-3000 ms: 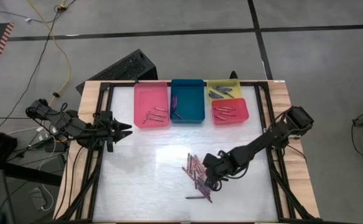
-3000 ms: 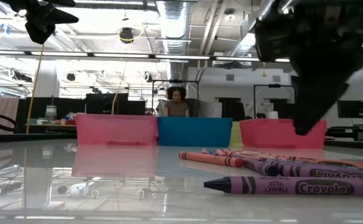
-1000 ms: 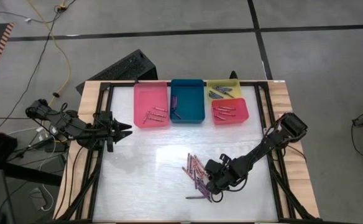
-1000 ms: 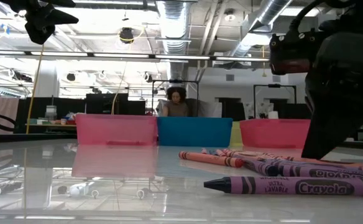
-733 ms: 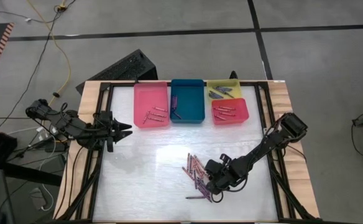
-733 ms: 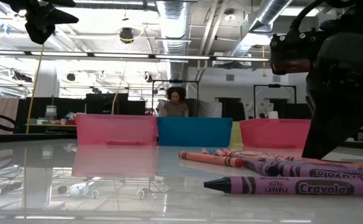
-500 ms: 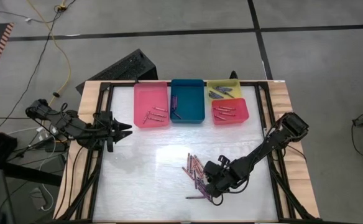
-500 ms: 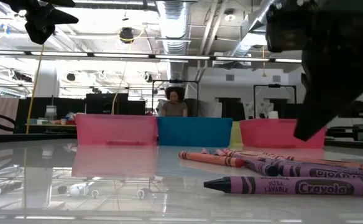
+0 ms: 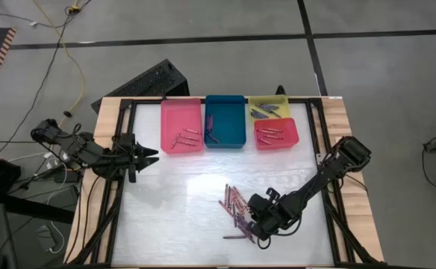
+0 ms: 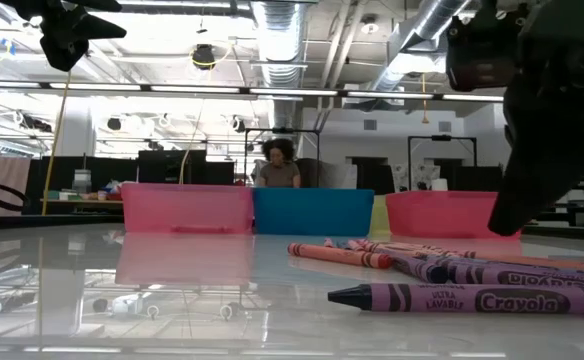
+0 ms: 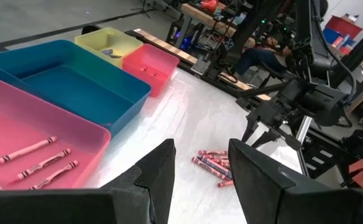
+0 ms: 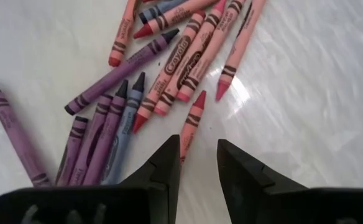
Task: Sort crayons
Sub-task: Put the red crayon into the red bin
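Observation:
A loose pile of crayons (image 9: 237, 208), red, pink, purple and blue, lies flat on the white table, right of centre. My right gripper (image 9: 257, 232) hovers open at the pile's near right side, slanting down. In the right wrist view (image 12: 197, 163) nothing sits between its fingers. A short red crayon (image 12: 192, 121) lies just ahead of the gap. One purple crayon (image 10: 472, 298) lies apart, nearest the front edge. My left gripper (image 11: 200, 165) waits open at the table's left edge (image 9: 147, 155).
Four trays stand along the far edge: pink (image 9: 181, 127), teal (image 9: 225, 138), yellow (image 9: 272, 101) and red (image 9: 289, 136), each with a few crayons inside. A black frame runs around the table. A person sits in the room beyond the trays (image 10: 277, 165).
Since the earliest frames my right gripper has shifted along the pile toward the table's near edge. Over the last second it stays almost in place just above the crayons. The crayons lie as before.

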Motion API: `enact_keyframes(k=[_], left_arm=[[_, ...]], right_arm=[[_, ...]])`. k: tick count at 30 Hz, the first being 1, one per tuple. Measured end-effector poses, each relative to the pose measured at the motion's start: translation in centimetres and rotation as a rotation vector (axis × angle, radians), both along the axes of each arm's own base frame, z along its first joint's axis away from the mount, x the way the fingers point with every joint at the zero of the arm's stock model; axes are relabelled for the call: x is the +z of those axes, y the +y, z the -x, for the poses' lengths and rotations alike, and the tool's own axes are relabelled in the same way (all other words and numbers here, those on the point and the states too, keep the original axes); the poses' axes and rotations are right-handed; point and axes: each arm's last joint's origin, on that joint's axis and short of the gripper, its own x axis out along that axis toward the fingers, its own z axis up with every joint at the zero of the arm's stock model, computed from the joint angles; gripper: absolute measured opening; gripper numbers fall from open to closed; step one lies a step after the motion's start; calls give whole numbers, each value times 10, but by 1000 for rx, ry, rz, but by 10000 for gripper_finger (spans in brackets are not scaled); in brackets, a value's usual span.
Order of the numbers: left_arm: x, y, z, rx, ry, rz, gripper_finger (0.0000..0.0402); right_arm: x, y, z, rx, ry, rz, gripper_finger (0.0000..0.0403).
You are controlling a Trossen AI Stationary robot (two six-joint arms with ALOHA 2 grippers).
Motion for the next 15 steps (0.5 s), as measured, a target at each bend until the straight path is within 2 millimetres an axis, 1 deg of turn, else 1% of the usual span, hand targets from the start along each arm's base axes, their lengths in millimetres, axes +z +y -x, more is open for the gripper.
enact_keyframes(k=[4,7,9,15], left_arm=[[0,0,0,1,0,0,139],[0,0,0,0,0,0,139],[0,0,0,0,0,0,139],[0,-1,-2,1,3,-1,139]], right_arm=[[0,1,0,0,-4,6,118],[-5,2,0,0,7,26,118],[-12,4,-2,2,18,33,118],[-18,2,-1,-17,55,42,118]])
